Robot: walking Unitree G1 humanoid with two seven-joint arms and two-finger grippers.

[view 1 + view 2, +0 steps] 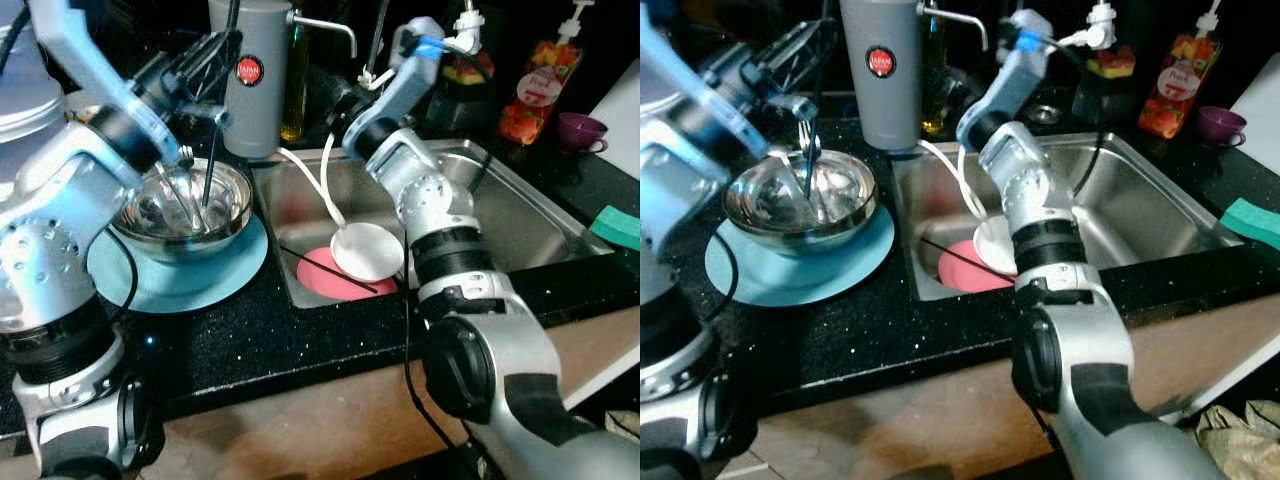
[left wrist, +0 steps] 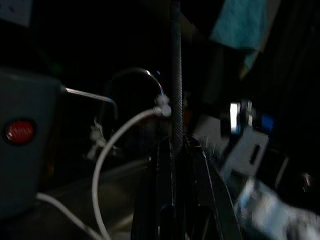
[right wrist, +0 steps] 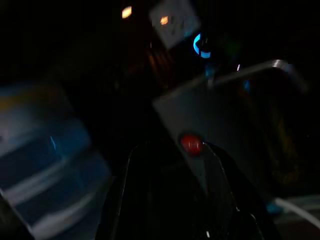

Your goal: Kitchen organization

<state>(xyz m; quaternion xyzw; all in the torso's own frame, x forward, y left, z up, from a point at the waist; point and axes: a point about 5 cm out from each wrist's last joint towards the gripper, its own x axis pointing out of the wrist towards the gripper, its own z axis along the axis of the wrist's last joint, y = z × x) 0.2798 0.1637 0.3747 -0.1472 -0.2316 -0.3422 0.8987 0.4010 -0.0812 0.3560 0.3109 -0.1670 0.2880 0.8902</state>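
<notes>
Working scene: we stand at a black surface [image 1: 300, 340] with a steel sink [image 1: 520, 215] set into it.
Left pincer [image 1: 205, 75]: we hold it above the steel bowl [image 1: 185, 215], pinched narrow on a dark, thin utensil [image 1: 210, 150]; the left wrist view shows a slim rod clamped between the fingers.
Utensil axis: it hangs nearly upright, lower end in the air above the bowl, where a fork [image 1: 806, 150] leans.
Bowl: it sits on a light blue plate [image 1: 180, 280], just beside the sink's left edge.
Right pincer [image 1: 335, 95]: we reach it back toward the grey canister [image 1: 255, 75]; we cannot tell how its fingers stand.
Sink contents: a pink plate [image 1: 325, 278] with a white ladle [image 1: 365, 250] resting on it and a dark stick [image 1: 325, 268] across it.
Key relation: the bowl lies straight below the left pincer, so we judge the left arm nearer.
Next move: likely a short vertical lowering.
</notes>
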